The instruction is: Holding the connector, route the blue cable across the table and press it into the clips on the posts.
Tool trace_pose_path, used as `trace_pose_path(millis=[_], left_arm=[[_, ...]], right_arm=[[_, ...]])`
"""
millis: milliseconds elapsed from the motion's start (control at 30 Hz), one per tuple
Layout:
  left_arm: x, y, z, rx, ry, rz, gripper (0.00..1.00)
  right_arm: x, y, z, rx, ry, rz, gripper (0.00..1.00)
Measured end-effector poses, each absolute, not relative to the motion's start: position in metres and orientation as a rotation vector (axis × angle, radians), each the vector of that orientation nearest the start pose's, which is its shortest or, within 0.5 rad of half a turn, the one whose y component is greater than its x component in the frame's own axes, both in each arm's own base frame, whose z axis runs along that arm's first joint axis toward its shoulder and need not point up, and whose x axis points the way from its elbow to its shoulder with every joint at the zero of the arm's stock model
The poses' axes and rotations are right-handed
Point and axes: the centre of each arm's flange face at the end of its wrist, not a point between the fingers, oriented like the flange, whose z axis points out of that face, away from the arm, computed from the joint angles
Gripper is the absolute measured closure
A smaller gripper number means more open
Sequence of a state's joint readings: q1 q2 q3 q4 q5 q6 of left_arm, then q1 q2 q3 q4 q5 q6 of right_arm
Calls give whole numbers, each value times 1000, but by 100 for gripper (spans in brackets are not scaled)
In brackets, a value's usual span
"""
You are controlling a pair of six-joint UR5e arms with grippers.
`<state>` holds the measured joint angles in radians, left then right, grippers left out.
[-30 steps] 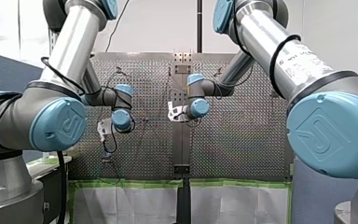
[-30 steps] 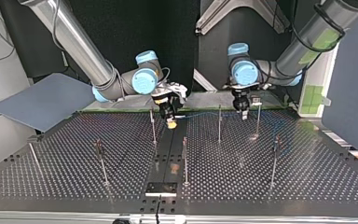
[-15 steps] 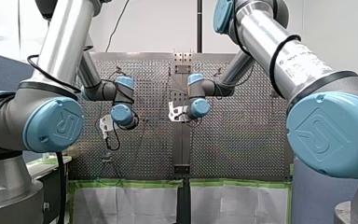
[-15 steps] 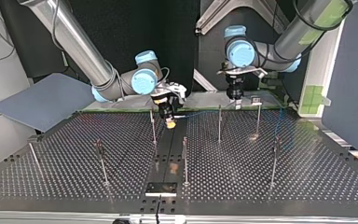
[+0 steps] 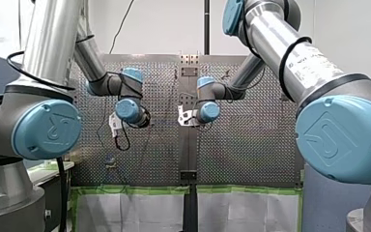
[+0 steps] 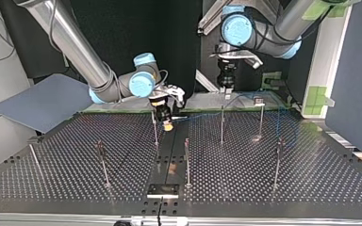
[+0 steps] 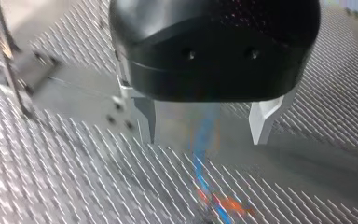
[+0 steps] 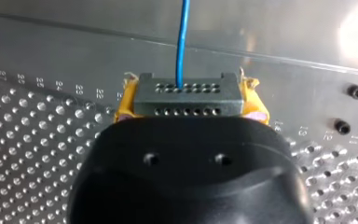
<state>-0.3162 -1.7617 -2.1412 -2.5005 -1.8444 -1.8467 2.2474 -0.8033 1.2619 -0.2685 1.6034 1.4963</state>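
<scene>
**Top view.** The perforated metal desk carries thin upright metal posts. My right arm's black two-fingered tool hangs at 12 o'clock from the desk's centre, with one post just beside it at its 9 o'clock.

**Right wrist view.** A grey block-shaped connector sits between this tool's fingers. The thin blue cable leads from the connector toward 3 o'clock.

**Left wrist view.** My left arm's black metal-fingered tool hangs at 1 o'clock over the desk's far edge. The cable lies below the gap between its parted fingers.

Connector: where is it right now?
The grey connector is clamped between the yellow pads of my right end effector. In the top view it hangs just left of centre, beside a far-row post, blue cable leading away.
</scene>
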Motion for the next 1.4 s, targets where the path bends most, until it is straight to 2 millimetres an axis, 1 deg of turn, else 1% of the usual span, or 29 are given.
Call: trace_pose_path(millis=[133, 233, 367, 467, 600, 800, 900, 1100, 1400], left_arm=[[391, -260, 225, -144, 1630, -291, 0], [391, -269, 232, -131, 1615, -324, 0], [394, -278, 230, -115, 1632, -332, 0], [399, -280, 225, -116, 1652, -312, 0], [408, -280, 218, -126, 1675, -273, 0], [420, -290, 210, -105, 1711, -246, 0], [428, -295, 210, -101, 1710, -247, 0], [445, -301, 222, -104, 1693, -247, 0], [469, -311, 211, -94, 1724, -204, 0]], right_arm=[[554, -486, 178, 1856, -839, 1472, 100], [556, -485, 178, 1859, -828, 1471, 100], [560, -480, 178, 1867, -816, 1482, 100], [562, -478, 178, 1873, -811, 1490, 100], [562, -478, 178, 1875, -810, 1492, 100], [561, -479, 178, 1872, -814, 1492, 100], [561, -480, 178, 1870, -815, 1491, 100], [560, -481, 179, 1868, -815, 1492, 100], [560, -482, 179, 1867, -817, 1492, 100]])
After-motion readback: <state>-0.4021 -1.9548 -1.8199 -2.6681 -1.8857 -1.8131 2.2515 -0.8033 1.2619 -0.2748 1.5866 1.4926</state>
